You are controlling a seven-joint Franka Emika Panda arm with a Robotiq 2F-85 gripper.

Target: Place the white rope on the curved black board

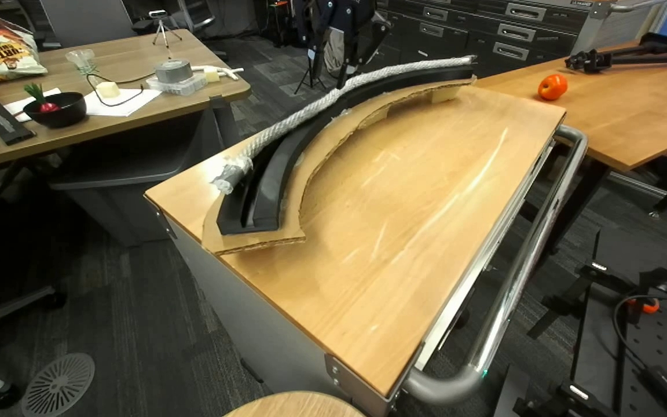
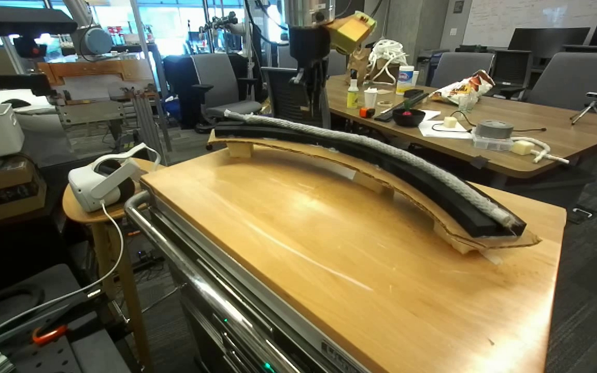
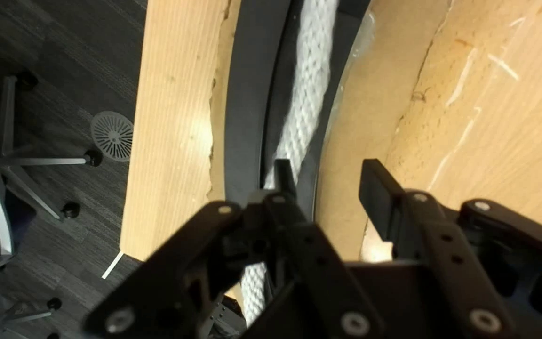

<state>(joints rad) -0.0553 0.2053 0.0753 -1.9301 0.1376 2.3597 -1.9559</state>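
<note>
Near the curved black board [image 3: 247, 117], the gripper [image 3: 327, 184] hung empty, jaws apart. The white rope [image 3: 310, 84] followed the board's arc, behind one jaw in the wrist view.

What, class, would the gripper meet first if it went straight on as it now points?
Probably the white rope: in the wrist view, one finger of the gripper overlaps it, though depth there is unclear.

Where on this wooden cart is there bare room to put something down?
The broad stretch of wooden top between the cardboard and the metal rail is bare; a narrower strip shows outside the curve. It's crowded along the curve itself: the curved black board, the white rope along it, and the open end effector above.
</note>
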